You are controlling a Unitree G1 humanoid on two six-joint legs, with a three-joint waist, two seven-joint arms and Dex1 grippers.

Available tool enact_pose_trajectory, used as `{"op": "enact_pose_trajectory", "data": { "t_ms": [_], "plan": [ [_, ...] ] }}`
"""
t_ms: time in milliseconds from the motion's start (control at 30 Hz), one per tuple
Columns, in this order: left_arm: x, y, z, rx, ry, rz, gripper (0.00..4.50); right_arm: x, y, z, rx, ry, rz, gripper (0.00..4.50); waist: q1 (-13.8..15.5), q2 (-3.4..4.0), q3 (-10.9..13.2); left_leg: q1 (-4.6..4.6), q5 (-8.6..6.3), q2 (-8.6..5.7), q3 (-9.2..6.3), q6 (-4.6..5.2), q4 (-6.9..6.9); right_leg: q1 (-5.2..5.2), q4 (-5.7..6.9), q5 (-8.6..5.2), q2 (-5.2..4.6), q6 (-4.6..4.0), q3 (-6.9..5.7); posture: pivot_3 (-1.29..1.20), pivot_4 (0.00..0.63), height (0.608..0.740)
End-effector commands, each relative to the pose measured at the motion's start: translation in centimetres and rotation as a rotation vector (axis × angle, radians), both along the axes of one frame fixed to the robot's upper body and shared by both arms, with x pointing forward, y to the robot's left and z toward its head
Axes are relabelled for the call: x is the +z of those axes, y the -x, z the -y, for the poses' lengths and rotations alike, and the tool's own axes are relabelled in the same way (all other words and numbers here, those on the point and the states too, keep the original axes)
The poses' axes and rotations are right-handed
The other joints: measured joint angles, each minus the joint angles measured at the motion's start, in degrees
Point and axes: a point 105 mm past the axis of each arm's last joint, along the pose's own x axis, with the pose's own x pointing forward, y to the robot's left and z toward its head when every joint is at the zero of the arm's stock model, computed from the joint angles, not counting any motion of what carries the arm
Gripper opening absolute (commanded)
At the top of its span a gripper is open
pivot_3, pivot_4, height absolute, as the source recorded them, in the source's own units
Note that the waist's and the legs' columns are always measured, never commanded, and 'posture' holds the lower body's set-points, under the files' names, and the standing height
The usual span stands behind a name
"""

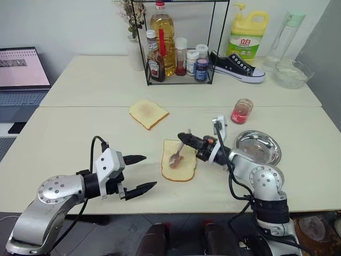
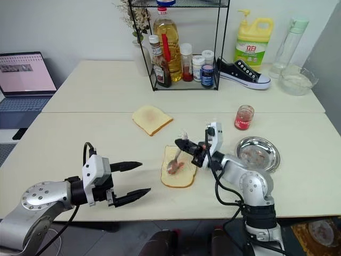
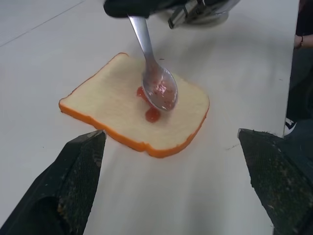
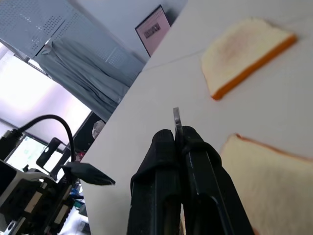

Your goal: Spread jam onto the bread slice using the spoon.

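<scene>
While your right tool stays out of nothing here and is clamped tight on the handle of the spoon, you are in the spreading step: the spoon's bowl hangs over the middle of the bread slice, tilted down at it, with red smears inside the bowl. Two small blobs of the jam lie on the crumb just beside and under the bowl's tip, and most of the slice's face is bare, so I judge the spreading barely begun. Next, you need to lower the bowl's back onto those blobs and drag it flat across the slice toward the crusts, lightly enough that the soft bread neither tears nor slides on the table. Your left tool hangs with its fingers wide apart and empty, near the slice's left edge but apart from it; it could pin the crust if the slice starts to shift. Farther out, the jam jar stands beyond the round metal dish, should you need another scoop, and a second, browner slice lies well apart.
</scene>
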Motion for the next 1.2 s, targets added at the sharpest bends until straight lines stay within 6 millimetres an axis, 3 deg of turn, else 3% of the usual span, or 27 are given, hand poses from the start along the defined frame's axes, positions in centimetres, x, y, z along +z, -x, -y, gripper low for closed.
{"op": "enact_pose_trajectory", "data": {
  "t_ms": [33,200,433,667,900,1033,1200],
  "plan": [
    [0.8,0.6,0.6,-0.029,-0.003,0.031,4.50,-0.3,-0.1,-0.1,0.001,-0.005,0.002,0.02,0.0,0.00,0.0,0.00,0.00,0.00,0.01,0.00,0.00,0.00,0.00,0.00,0.00,0.00,0.00,0.00,0.150,0.740],
    [0.8,0.7,0.7,-0.033,-0.002,0.029,4.50,-1.3,-2.2,1.0,-0.115,-0.070,-0.084,0.02,0.0,0.00,0.0,0.01,0.00,0.01,0.03,0.00,0.00,-0.01,0.01,0.00,0.03,0.00,-0.02,0.00,0.150,0.740],
    [0.8,0.5,1.0,-0.050,0.002,0.029,4.50,-1.4,-3.6,2.6,-0.177,-0.053,-0.073,0.02,0.1,0.00,0.0,0.02,0.00,0.00,0.04,0.00,0.01,0.00,0.02,0.00,0.04,0.00,-0.05,0.00,0.150,0.740],
    [0.8,0.2,1.1,-0.059,0.003,0.034,4.50,0.2,-4.3,4.4,-0.192,-0.048,-0.029,0.02,0.1,0.00,0.0,0.02,0.00,0.00,0.06,0.00,0.01,0.00,0.02,0.00,0.05,0.00,-0.04,0.00,0.150,0.740],
    [0.9,0.0,1.0,-0.059,0.003,0.040,4.50,3.3,-2.6,2.0,-0.051,-0.187,-0.028,0.02,-0.2,0.01,0.0,0.01,0.00,0.05,0.07,0.01,-0.04,-0.02,0.02,0.00,0.07,0.00,-0.01,0.00,0.150,0.740],
    [1.0,0.1,1.1,-0.059,0.004,0.040,4.50,2.9,-2.5,0.8,-0.039,-0.184,-0.048,0.02,-0.1,0.01,0.0,0.01,0.00,0.06,0.07,0.01,-0.06,-0.05,0.03,0.00,0.09,0.00,-0.01,0.00,0.150,0.740],
    [1.1,0.3,1.0,-0.054,-0.002,0.042,4.50,0.2,-2.7,-0.1,-0.036,-0.129,-0.096,0.02,0.0,0.01,0.0,0.01,0.00,0.02,0.08,0.00,-0.04,-0.03,0.00,0.00,0.08,0.00,-0.01,0.00,0.150,0.740]
  ]
}}
